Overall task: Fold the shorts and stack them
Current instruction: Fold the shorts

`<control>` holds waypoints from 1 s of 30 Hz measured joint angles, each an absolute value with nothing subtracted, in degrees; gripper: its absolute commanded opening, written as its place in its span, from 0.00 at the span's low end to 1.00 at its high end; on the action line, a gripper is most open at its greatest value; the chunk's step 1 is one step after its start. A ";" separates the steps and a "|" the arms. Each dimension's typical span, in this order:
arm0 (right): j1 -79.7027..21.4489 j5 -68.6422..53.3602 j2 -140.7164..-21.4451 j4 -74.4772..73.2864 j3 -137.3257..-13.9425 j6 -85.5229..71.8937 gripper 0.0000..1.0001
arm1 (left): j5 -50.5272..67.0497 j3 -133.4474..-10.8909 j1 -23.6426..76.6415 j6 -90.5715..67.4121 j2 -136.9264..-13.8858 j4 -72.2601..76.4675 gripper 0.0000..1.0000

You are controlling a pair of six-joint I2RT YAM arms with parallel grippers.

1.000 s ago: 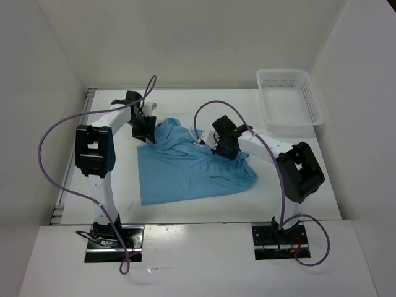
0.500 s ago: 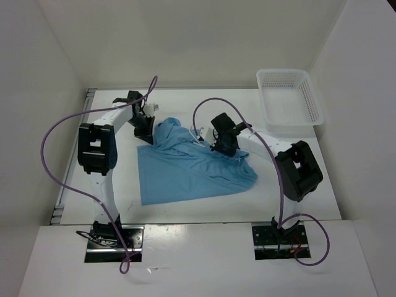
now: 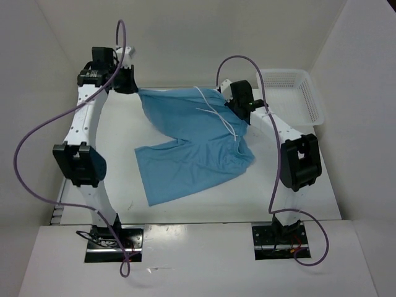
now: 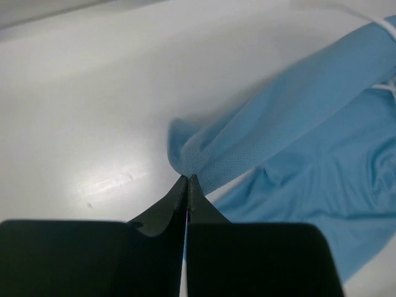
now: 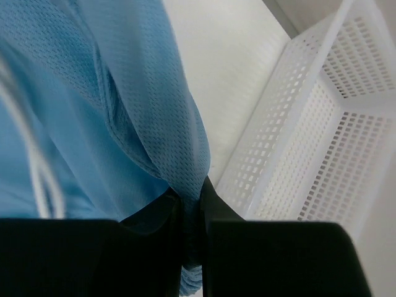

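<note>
The light blue shorts (image 3: pixel 185 133) hang stretched between my two grippers at the back of the table, and one leg lies on the table surface (image 3: pixel 117 136). High at the back left, my left gripper (image 3: pixel 135 88) is shut on the hem of the other leg. The left wrist view shows its tips (image 4: pixel 187 179) pinching a small fold of the shorts (image 4: pixel 291 124). My right gripper (image 3: pixel 230 102) is shut on one end of the waistband, with the mesh fabric (image 5: pixel 154 124) clamped between its fingers (image 5: pixel 199 195). The white drawstring (image 3: pixel 220 115) dangles below the waistband.
A white mesh basket (image 3: pixel 307 99) stands at the back right corner, close beside the right gripper, and its wall (image 5: pixel 309 136) fills the right of the right wrist view. White walls enclose the table at the back and on both sides.
The left gripper closed on a leg hem. Both arms then rose and moved toward the back, lifting the bunched shorts and spreading them so that one leg is stretched out to the left.
</note>
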State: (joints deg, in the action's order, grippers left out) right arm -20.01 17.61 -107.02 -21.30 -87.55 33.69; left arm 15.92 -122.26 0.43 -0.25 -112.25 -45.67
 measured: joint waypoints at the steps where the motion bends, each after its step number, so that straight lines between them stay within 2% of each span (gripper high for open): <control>1: -20.16 17.23 -106.02 -21.12 -86.76 33.78 0.00 | 16.12 -119.17 0.38 -0.21 -109.12 -46.26 0.00; 7: -22.00 10.39 -95.55 -26.04 -77.19 37.78 0.00 | 16.84 -98.19 1.26 -0.21 -92.97 -57.89 0.00; 15: -27.07 5.17 -82.85 -32.23 -55.94 50.26 0.00 | 14.37 -70.30 10.44 -0.23 -88.49 -69.08 0.00; 19: -28.47 3.62 -77.25 -34.41 -49.30 54.98 0.00 | 12.34 -66.65 12.10 -0.25 -87.35 -71.26 0.00; 24: -30.46 2.98 -74.94 -35.00 -48.60 57.01 0.00 | 10.39 -66.52 13.69 -0.21 -86.59 -71.99 0.00; 30: -30.61 3.70 -76.60 -33.26 -49.91 54.85 0.00 | 10.50 -76.07 9.30 -0.21 -88.07 -70.94 0.00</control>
